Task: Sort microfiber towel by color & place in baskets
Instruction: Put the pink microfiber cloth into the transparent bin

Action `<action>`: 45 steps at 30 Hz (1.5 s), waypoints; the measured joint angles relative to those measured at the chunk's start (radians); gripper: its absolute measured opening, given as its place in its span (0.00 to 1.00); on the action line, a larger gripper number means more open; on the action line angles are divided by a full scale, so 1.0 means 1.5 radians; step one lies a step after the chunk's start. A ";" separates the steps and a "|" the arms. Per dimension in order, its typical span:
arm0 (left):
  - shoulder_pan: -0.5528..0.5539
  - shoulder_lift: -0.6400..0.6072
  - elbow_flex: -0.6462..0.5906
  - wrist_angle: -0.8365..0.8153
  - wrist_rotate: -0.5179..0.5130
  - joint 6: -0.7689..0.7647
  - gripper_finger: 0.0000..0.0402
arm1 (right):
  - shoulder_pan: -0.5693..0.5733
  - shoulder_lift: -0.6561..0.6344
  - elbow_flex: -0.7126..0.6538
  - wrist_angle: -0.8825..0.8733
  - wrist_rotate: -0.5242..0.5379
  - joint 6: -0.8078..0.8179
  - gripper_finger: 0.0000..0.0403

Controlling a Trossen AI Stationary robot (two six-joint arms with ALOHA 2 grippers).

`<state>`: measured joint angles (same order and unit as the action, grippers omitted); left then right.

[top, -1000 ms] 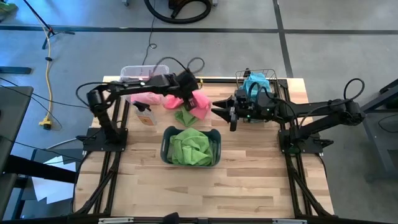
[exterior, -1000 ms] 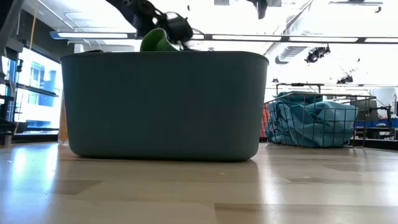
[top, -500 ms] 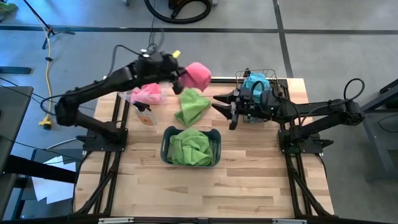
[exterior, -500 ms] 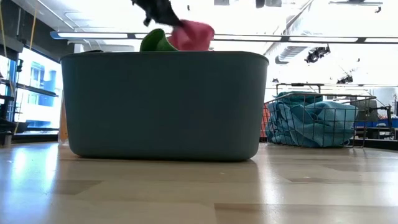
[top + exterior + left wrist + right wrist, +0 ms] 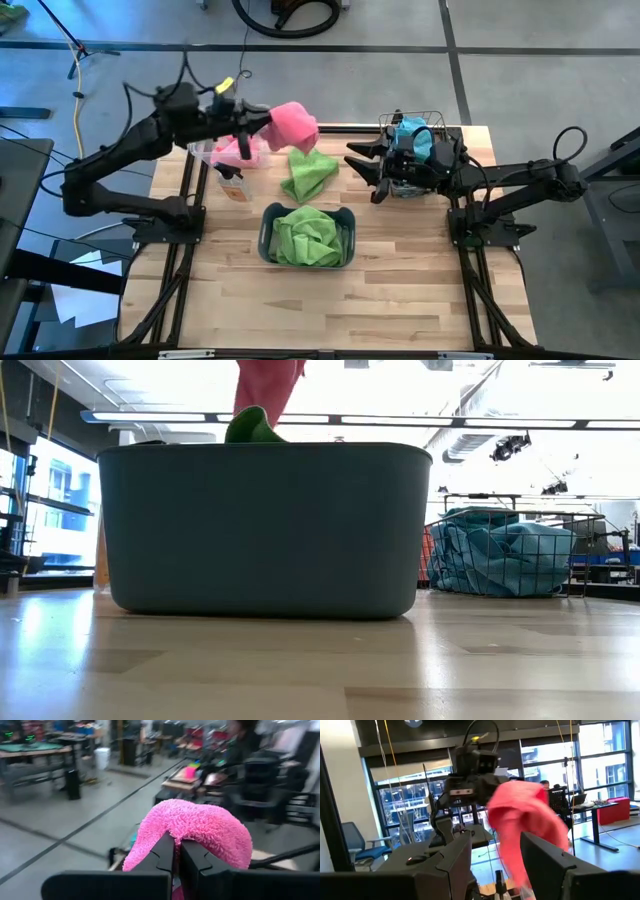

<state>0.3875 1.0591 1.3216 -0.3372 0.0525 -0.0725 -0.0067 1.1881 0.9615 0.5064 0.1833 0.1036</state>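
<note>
The clear bin (image 5: 213,150), pink already inside, sits left of the grey-blue tub (image 5: 268,222). Above it the left gripper (image 5: 258,116) pinches a pink towel (image 5: 291,124) — carry leftward, probably, then release. Right gripper (image 5: 366,172) waits, fingers spread — beside the wire-mesh basket (image 5: 432,127).

spray bottle (image 5: 230,184): standing near the table's (image 5: 400,300) left edge | yellow cable (image 5: 77,120): floor, beyond left edge | black hose loop (image 5: 285,15): floor, past far edge
</note>
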 joint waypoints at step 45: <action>-0.206 -0.190 -0.377 0.469 -0.067 -0.048 0.00 | 0.000 -0.026 0.000 -0.022 0.001 -0.015 0.42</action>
<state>0.0781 0.7735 0.7559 0.3668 -0.0483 -0.1447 -0.0067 1.1484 0.9615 0.4729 0.1842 0.0812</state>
